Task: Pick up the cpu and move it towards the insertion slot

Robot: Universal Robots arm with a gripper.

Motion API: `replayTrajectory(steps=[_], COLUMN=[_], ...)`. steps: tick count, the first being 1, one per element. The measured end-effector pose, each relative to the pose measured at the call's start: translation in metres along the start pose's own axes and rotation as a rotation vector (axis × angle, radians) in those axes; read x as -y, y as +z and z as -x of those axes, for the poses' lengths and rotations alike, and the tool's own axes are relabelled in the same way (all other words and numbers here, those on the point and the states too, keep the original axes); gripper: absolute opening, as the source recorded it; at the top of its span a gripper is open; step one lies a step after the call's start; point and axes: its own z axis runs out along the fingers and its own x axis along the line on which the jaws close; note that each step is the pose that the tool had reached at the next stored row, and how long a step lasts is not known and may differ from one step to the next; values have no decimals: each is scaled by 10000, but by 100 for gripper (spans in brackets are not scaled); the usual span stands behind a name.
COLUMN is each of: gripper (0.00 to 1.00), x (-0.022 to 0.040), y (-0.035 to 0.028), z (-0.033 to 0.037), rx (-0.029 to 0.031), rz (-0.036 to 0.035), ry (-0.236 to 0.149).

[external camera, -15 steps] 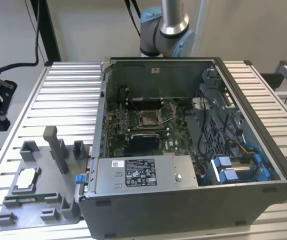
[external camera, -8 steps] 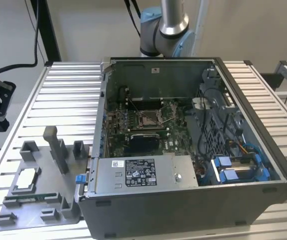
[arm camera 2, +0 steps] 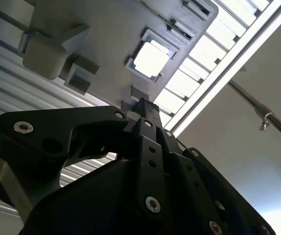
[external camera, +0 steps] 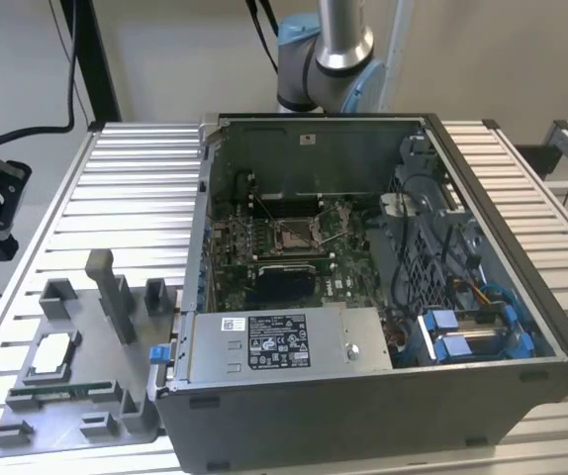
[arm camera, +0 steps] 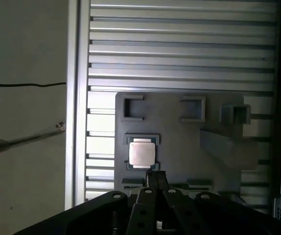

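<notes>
Jaws pressed together, empty, hang apart from the cpu [arm camera: 142, 153] in its grey tray [arm camera: 179, 134] by the table edge [arm camera: 79, 73].

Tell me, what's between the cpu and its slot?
Exterior view: a grey post and the case wall stand between the cpu and the insertion slot.

No print can be made out. A black label [external camera: 277, 341] is borne on the grey power supply [external camera: 363, 336] inside the computer case [external camera: 363, 416] — its lines are too small to be read. A smaller sticker [external camera: 233, 323] is set just beside it — likewise unreadable.
</notes>
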Motion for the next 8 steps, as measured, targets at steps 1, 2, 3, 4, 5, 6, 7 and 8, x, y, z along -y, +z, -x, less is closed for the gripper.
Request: replayTrajectory(steps=[1,2,3,4,5,6,7,8], gripper=[100,100,100,100,100,100,100,100], x=[0,0,0,0,0,0,0,0], y=[0,0,0,0,0,0,0,0], z=[0,0,0,0,0,0,0,0], rx=[0,0,0,0,0,0,1,0], rz=[0,0,0,0,0,0,0,0], ry=[0,0,0,0,-1,-1,-2,-2])
